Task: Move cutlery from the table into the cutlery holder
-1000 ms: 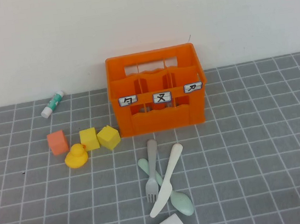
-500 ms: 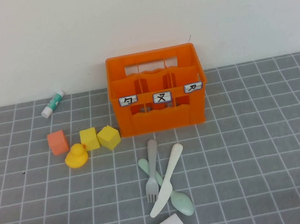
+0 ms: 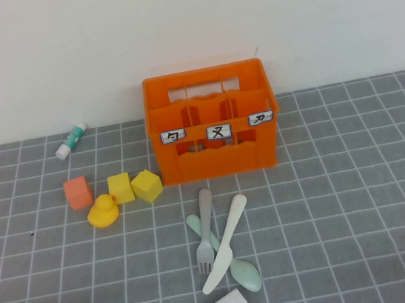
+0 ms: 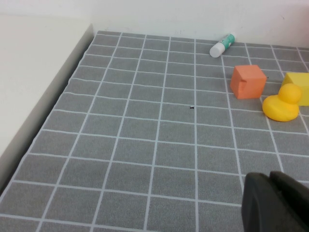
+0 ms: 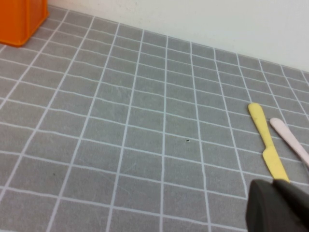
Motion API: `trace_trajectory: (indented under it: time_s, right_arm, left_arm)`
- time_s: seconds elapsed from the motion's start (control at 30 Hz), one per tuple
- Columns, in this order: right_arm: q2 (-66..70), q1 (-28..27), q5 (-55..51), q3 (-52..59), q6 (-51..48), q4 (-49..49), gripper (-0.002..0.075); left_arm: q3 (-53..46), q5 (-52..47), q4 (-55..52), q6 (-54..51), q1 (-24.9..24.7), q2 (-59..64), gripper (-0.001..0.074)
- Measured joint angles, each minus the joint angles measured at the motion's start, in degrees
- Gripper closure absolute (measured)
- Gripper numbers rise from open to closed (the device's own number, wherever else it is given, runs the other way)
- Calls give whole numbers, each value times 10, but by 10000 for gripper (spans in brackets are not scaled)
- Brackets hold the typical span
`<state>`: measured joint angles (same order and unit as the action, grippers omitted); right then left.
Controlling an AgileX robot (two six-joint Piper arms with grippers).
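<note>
The grey fork (image 3: 204, 230), cream-white knife (image 3: 225, 243) and mint spoon (image 3: 236, 265) are lying crossed on the table (image 3: 358, 198) before the orange cutlery holder (image 3: 212, 122), while the left gripper (image 4: 277, 203) and right gripper (image 5: 280, 205) are hovering well clear of the table, each at a table side.

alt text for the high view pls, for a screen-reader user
Orange cutlery holder stands on the grey grid table; in front lie a grey fork, cream knife and mint spoon, overlapping. Neither end effector shows in this view.
</note>
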<state>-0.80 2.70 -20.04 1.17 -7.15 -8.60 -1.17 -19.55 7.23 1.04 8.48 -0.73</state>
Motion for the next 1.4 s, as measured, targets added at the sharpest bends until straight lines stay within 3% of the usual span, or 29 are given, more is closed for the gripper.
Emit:
trace_trajectory:
  time_s: [0.13, 0.23, 0.43, 0.57, 0.87, 1.07, 1.4]
  right_arm:
    - [0, 0, 0, 0, 5, 5, 729]
    - [0, 0, 2, 1, 39, 61, 729]
    - [0, 0, 7, 4, 207, 388, 729]
    - [0, 0, 12, 4, 218, 449, 729]
    - [0, 0, -9, 4, 114, 391, 729]
    - [0, 0, -24, -4, -17, 447, 729]
    - [138, 0, -190, -203, -303, 461, 729]
  left_arm:
    - [0, 0, 0, 0, 0, 0, 738]
    - [0, 0, 0, 0, 0, 0, 738]
    - [0, 0, 0, 0, 0, 0, 738]
    - [0, 0, 0, -2, 0, 0, 738]
    - [0, 0, 0, -2, 0, 0, 738]
    - [0, 0, 0, -2, 0, 0, 738]
    - [0, 0, 0, -2, 0, 0, 738]
